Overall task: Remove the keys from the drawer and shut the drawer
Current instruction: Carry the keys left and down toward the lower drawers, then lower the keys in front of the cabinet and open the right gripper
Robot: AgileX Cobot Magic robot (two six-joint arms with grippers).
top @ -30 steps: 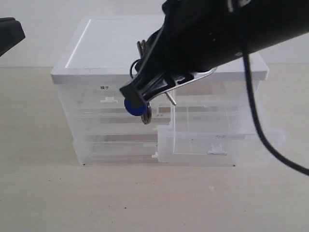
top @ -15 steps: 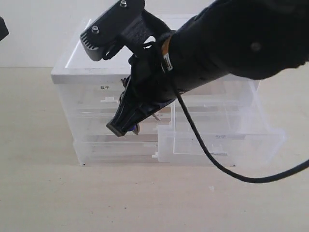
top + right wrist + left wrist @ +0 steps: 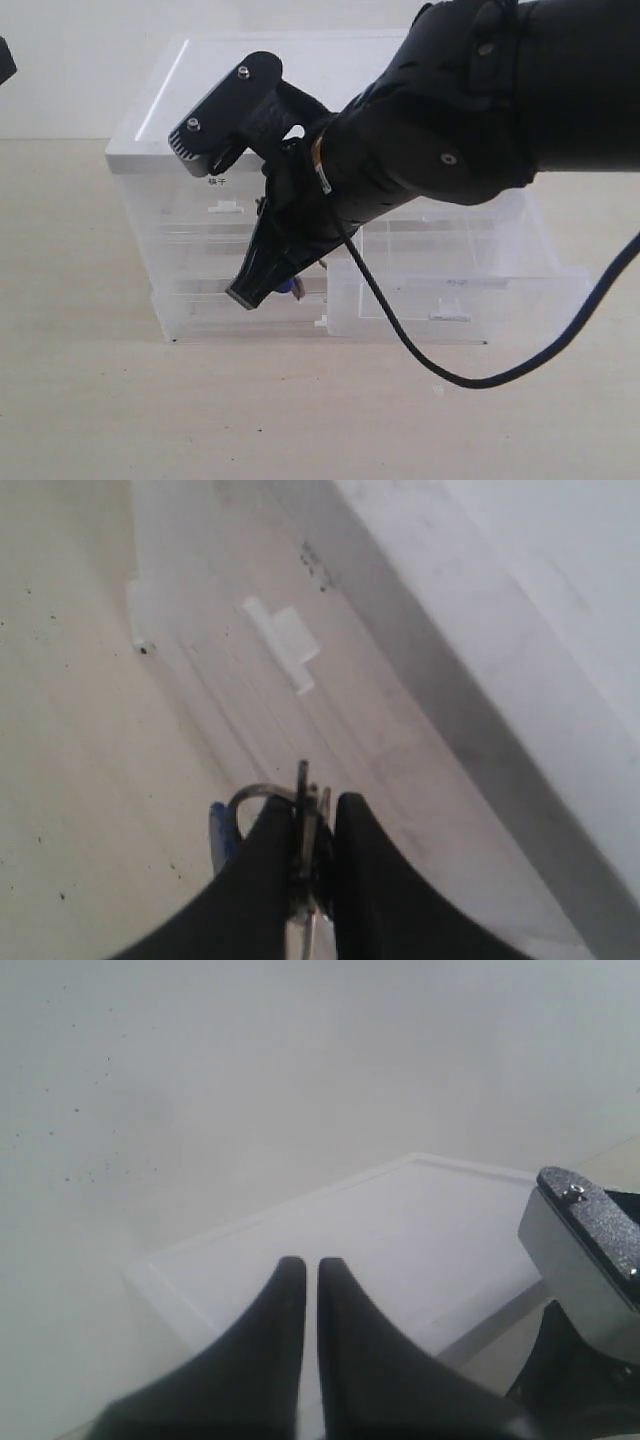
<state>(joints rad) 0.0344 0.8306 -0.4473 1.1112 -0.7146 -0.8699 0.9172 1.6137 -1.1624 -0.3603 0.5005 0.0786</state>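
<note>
My right gripper (image 3: 252, 293) is shut on the keys (image 3: 290, 286) and hangs in front of the cabinet's lower left drawers, well above the table. In the right wrist view the silver keys (image 3: 304, 798) stand upright between the fingers of the right gripper (image 3: 312, 808), with the ring and the blue tag (image 3: 217, 838) beside one finger. The drawer (image 3: 455, 296), translucent with a white tab handle (image 3: 450, 316), stands pulled out at the cabinet's lower right, apart from the gripper. My left gripper (image 3: 303, 1266) hovers shut and empty off to the left of the cabinet.
The translucent cabinet (image 3: 150, 150) with a white lid stands on a pale wooden table (image 3: 300, 420). A closed upper-left drawer shows its white tab (image 3: 285, 640). The right arm's black cable (image 3: 470, 380) loops down before the open drawer. A black part of the left arm (image 3: 4, 58) shows top left.
My right gripper has swung down and to the left with the keys, in front of the cabinet's left side. The left arm has barely moved.
</note>
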